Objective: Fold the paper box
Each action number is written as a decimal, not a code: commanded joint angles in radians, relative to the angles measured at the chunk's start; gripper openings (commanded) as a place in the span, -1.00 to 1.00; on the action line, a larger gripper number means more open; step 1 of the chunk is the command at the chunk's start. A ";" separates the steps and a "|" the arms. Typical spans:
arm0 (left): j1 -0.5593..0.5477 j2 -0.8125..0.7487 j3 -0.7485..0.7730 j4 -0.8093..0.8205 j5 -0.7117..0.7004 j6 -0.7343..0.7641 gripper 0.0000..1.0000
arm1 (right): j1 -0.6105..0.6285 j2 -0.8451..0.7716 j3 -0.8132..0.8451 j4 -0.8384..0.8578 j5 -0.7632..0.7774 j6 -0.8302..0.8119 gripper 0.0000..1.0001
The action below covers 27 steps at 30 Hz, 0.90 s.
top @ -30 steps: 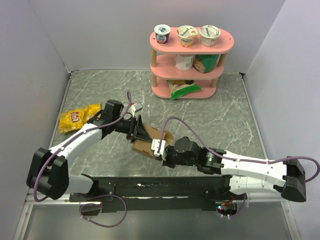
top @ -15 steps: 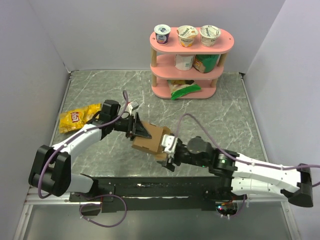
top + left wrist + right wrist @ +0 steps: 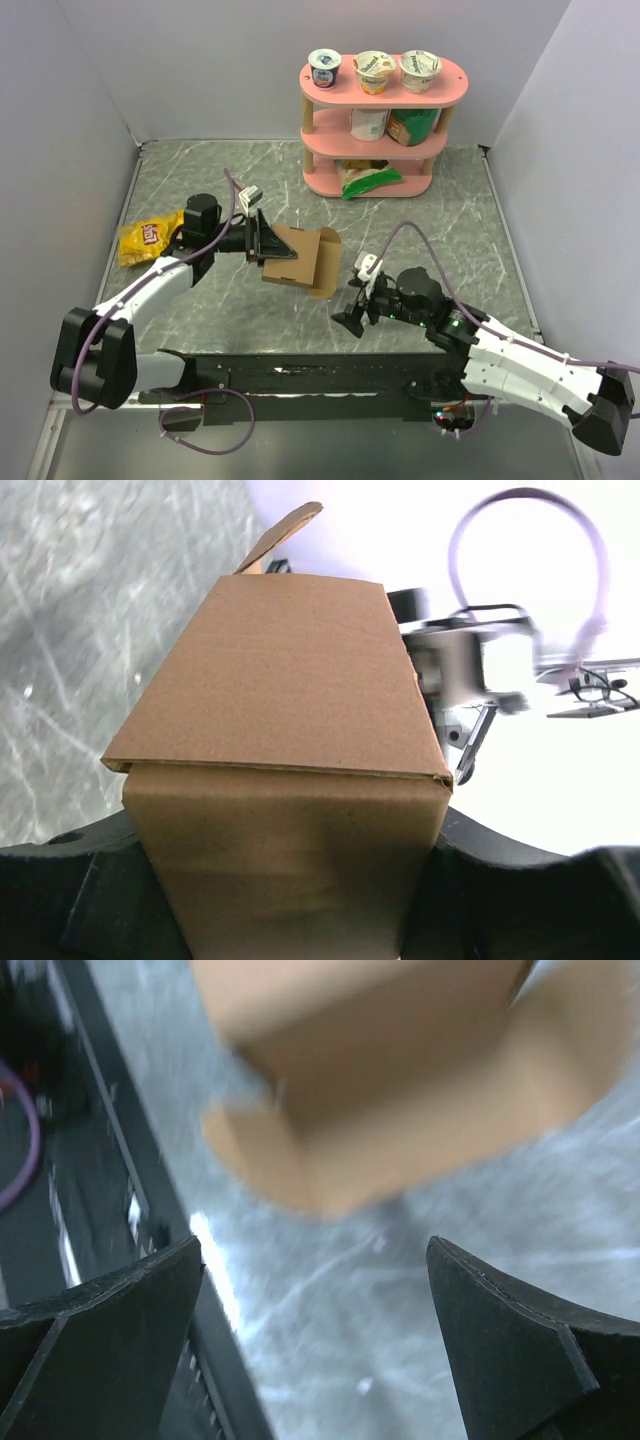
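Right end effector withdrawn, jaws wide, left end effector clamping paper box, long axis pointing right

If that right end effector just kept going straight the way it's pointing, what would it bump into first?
Probably the paper box, held up by the left end effector; the right end effector faces it, though depth is unclear.
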 commanded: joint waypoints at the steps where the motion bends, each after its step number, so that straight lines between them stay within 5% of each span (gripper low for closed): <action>1: 0.005 -0.049 0.000 0.136 0.035 -0.093 -0.16 | -0.006 0.009 -0.027 0.088 -0.059 0.050 0.99; 11: -0.005 -0.097 -0.009 0.053 0.062 -0.041 -0.16 | -0.009 0.068 -0.035 0.250 -0.018 0.016 0.98; 21: -0.033 -0.128 -0.018 0.021 0.096 0.028 -0.15 | -0.020 0.079 -0.018 0.305 -0.004 0.091 0.50; 27: -0.039 -0.135 -0.029 0.044 0.096 0.041 -0.15 | -0.020 0.032 -0.003 0.259 -0.048 0.118 0.47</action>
